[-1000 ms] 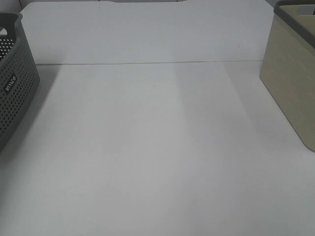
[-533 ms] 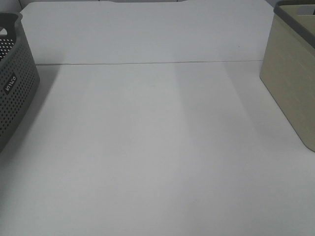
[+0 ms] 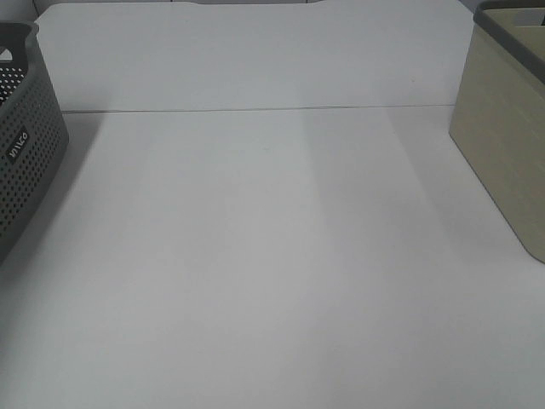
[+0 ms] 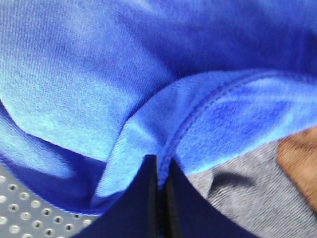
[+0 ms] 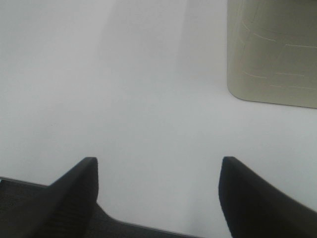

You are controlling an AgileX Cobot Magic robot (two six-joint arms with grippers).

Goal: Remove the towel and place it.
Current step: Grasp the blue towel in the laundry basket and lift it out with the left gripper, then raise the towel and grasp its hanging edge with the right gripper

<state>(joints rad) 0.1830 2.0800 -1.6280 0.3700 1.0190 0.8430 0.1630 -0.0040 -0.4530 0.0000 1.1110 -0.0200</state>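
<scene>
Left end effector (image 4: 159, 164): dark fingers pressed together, closed on a raised fold at the stitched hem of the royal-blue plush microfibre towel (image 4: 99, 89). The fabric is pinched right between the tips. The towel fills most of the left wrist view, bunched and creased rather than flat. It shows only in that view.

One side of the towel lies against a grey perforated plastic basket (image 4: 20, 218), with the dotted wall just beside the blue cloth. In the exterior high view the same basket (image 3: 25, 162) stands at the left edge of the white flat surface (image 3: 272, 256). It has a dark grey rim and a small label on its side, and its inside is cut off by the frame.

Grey knitted fabric (image 4: 247, 183) lies under the towel's hem, touching it. A brown-orange patch (image 4: 299, 163) sits beside that fabric, too blurred to identify.

Right end effector (image 5: 158, 166): fingers spread wide, nothing between them, hanging over the bare white surface (image 5: 124, 89).

A beige smooth-walled basket (image 5: 272, 54) stands near it, ahead and off to one side, not touching. In the exterior high view that beige basket (image 3: 502, 162) stands at the right edge of the surface, with a grey rim on top, well apart from the perforated one.
</scene>
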